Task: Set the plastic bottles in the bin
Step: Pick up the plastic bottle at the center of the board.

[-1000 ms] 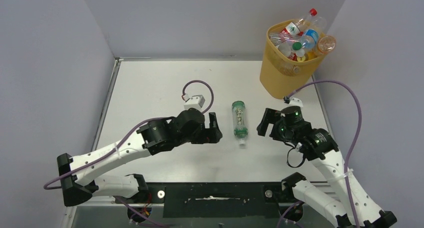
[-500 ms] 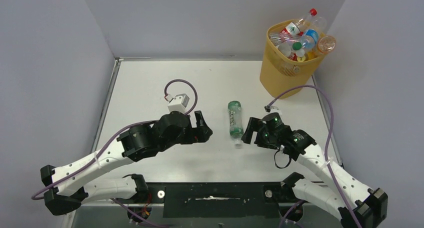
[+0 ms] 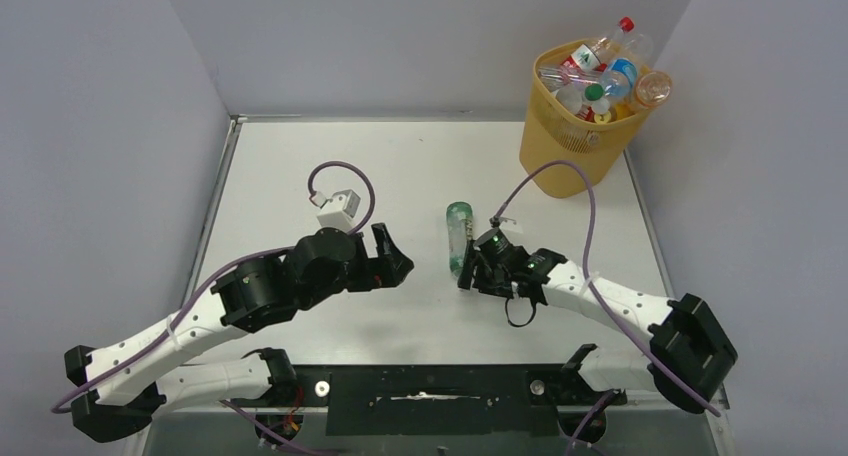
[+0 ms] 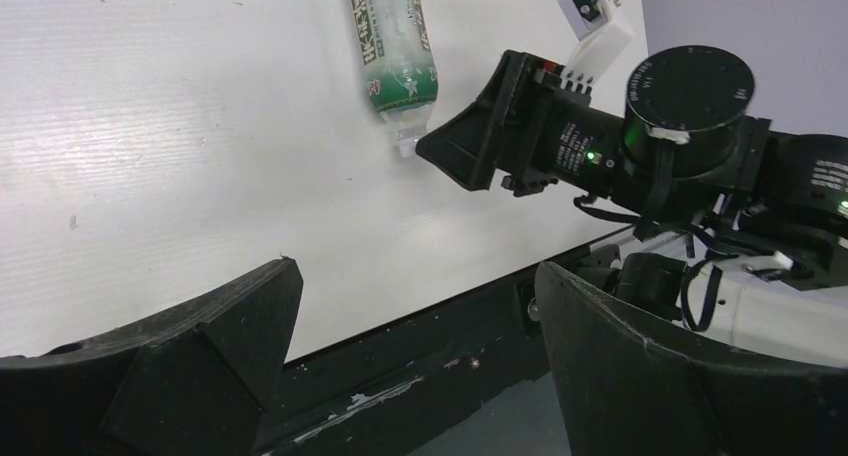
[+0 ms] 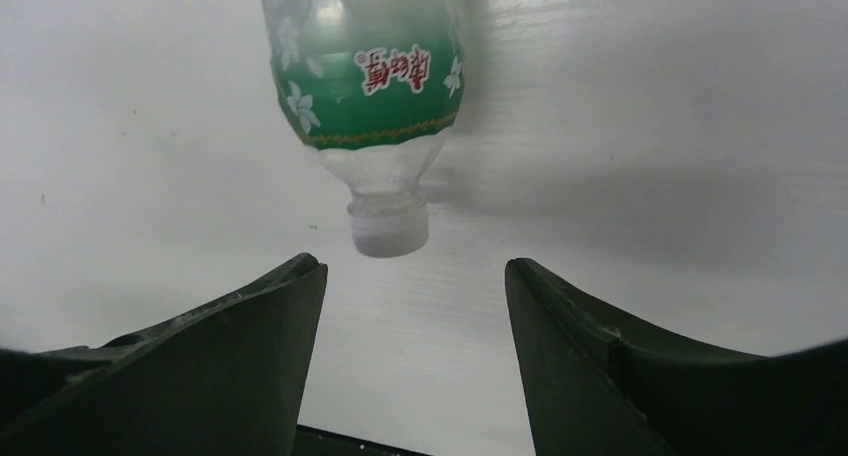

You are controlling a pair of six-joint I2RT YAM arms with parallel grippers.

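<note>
One clear plastic bottle [image 3: 457, 236] with a green label and a white cap lies on the white table, cap toward the near edge. It also shows in the left wrist view [image 4: 392, 36] and in the right wrist view [image 5: 368, 71]. My right gripper [image 3: 468, 273] is open and empty, its jaws just short of the cap [image 5: 388, 234]. My left gripper [image 3: 394, 256] is open and empty, left of the bottle. The yellow-orange bin [image 3: 572, 126] stands at the far right corner, heaped with several bottles [image 3: 600, 71].
The table's dark front edge [image 4: 400, 376] lies on the near side of my left gripper. Grey walls close the left, back and right. A white connector block [image 3: 338, 208] on a purple cable rides above my left wrist.
My right gripper has swung left and down to the bottle's cap. My left arm has drawn back to the left. The bottle has shifted slightly left.
</note>
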